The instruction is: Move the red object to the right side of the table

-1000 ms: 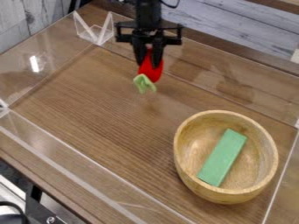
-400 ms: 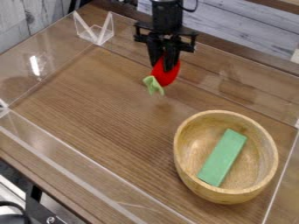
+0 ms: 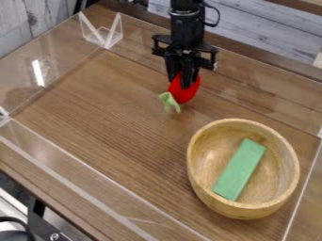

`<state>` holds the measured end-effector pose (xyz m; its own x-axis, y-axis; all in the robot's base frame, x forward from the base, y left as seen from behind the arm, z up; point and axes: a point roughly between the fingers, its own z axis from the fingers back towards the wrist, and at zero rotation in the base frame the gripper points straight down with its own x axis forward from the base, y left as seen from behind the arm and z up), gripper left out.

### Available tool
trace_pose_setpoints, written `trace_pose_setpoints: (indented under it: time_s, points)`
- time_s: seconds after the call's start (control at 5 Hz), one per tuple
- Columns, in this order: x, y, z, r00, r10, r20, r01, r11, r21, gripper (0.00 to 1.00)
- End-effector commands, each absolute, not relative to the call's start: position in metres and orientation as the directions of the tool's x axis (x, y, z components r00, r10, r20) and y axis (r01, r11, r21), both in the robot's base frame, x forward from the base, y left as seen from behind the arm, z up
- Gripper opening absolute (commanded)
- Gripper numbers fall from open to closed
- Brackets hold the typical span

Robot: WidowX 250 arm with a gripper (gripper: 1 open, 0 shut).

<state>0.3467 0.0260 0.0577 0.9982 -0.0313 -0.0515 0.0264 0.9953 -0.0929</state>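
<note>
The red object (image 3: pixel 184 90), a small toy strawberry with a pale green cap, hangs just above the table (image 3: pixel 88 122) near its far middle. My gripper (image 3: pixel 185 85) points straight down and is shut on the strawberry, its dark fingers (image 3: pixel 176 66) clamping the red body while the green cap sticks out below to the left. The strawberry sits up and to the left of the wooden bowl.
A round light-wood bowl (image 3: pixel 201 169) holding a flat green block (image 3: pixel 240 169) stands at the front right. Low clear acrylic walls (image 3: pixel 98 31) edge the tabletop, with a folded clear piece at the back left.
The gripper has carried the strawberry to the right and slightly lower, closer to the bowl, while rolling at the wrist. The bowl and green block have stayed put.
</note>
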Motion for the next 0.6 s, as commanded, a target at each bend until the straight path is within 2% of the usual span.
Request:
trace_pose_setpoints:
  time_s: [0.0,0.2,0.4]
  points:
    - [0.3514,0.0204,0.0725,0.998,-0.063,-0.001,0.062,0.994,-0.093,0.00]
    - [0.3527,0.0183,0.0720,0.997,-0.075,0.002,0.075,0.992,-0.097,0.00]
    - [0.3567,0.0160,0.0629,0.995,-0.101,0.002,0.100,0.990,-0.100,0.00]
